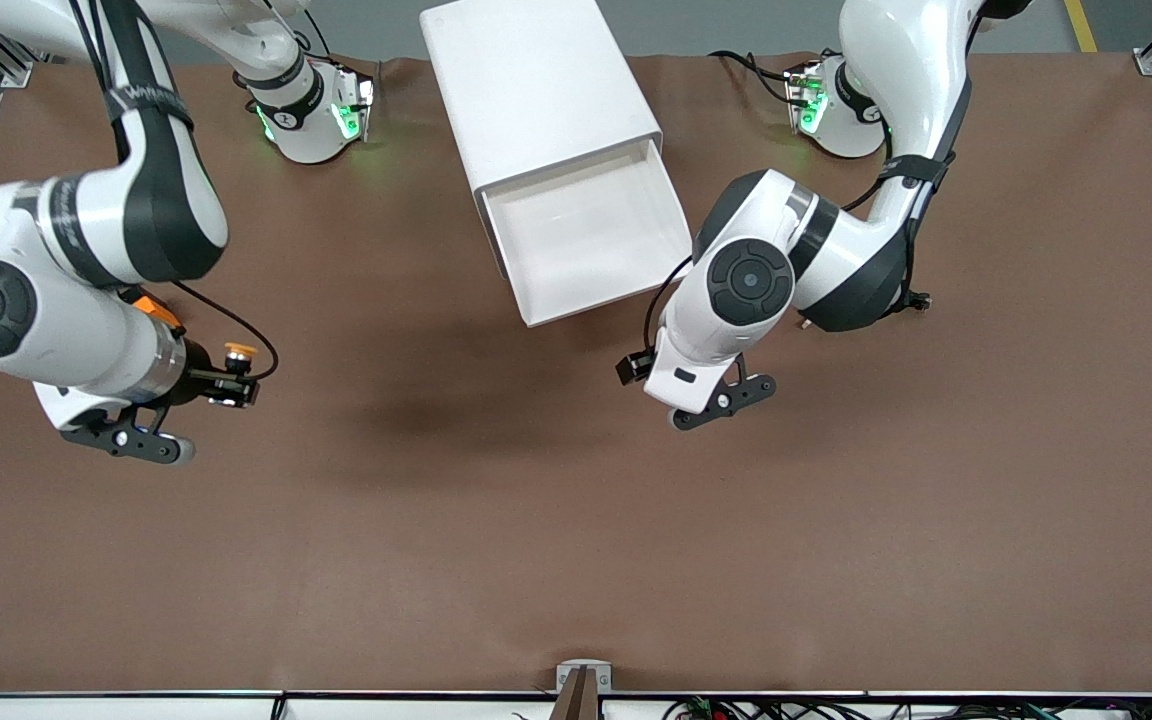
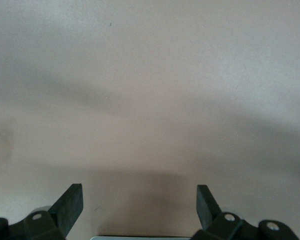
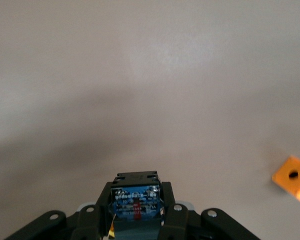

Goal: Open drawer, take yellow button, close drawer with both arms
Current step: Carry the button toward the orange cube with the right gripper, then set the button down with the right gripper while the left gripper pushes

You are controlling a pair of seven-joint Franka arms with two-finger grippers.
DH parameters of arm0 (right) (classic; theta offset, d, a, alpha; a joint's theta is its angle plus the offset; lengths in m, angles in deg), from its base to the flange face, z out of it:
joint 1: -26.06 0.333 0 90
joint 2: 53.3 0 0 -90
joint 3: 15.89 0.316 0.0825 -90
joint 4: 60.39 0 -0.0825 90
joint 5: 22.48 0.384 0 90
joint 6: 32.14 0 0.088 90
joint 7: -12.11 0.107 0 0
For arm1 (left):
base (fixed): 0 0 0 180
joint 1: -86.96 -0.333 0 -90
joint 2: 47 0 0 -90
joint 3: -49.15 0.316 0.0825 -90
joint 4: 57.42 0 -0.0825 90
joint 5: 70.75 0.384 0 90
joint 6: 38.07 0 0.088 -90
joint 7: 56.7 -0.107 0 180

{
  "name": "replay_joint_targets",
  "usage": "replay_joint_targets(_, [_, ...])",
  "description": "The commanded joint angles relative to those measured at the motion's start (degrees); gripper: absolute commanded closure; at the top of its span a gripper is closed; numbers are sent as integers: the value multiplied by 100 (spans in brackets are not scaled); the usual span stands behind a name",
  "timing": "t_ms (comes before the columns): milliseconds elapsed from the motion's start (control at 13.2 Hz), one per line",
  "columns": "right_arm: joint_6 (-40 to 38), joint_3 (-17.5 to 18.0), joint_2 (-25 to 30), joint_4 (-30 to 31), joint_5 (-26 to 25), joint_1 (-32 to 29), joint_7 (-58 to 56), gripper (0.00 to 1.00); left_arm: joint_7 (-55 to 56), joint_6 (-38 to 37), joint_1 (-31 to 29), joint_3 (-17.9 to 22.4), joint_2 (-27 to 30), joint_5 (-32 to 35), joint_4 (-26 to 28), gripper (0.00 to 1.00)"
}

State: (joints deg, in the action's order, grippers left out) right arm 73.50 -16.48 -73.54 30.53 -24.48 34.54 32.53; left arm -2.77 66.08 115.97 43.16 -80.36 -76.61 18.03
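Right claw (image 1: 233, 382) clamped on button (image 1: 240, 351) over desk (image 1: 576, 540); left claw (image 2: 140, 207) wide, drawer (image 1: 591, 240) open.

**Your two arms, up close**

You see glossy white arms (image 1: 86, 330) with black joint rings and round black end caps. Thin black cables loop along them. Green lights glow at both bases (image 1: 311, 120). Each black pincer (image 2: 139, 207) carries silver screws.

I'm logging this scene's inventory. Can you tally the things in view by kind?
Robot grippers: 2, left gripper open over bare table, right gripper shut on the button
Buttons: 1, the button
Orange square blocks: 1
Cabinets: 1, its drawer open
Total: 5
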Motion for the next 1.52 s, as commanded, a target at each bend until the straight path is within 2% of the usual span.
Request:
replay_joint_targets(0, [972, 112, 126, 793, -160, -363, -449, 100, 74, 219, 96, -25, 102, 129, 242, 0])
replay_joint_targets(304, [2642, 112, 90, 1786, -160, -943, -1082, 100, 91, 439, 289, -25, 75, 120, 391, 0])
replay_joint_targets(608, [3611, 120, -50, 2464, -160, -1286, -1110, 100, 267, 501, 544, -42, 206, 112, 795, 0])
replay_joint_targets(988, [3727, 120, -454, 2404, -160, -1515, -1223, 100, 706, 475, 615, -411, 233, 77, 928, 0])
replay_joint_targets(1444, [4210, 120, -859, 2369, -152, -1726, -1699, 100, 1487, 413, 589, -886, 216, 15, 1024, 0])
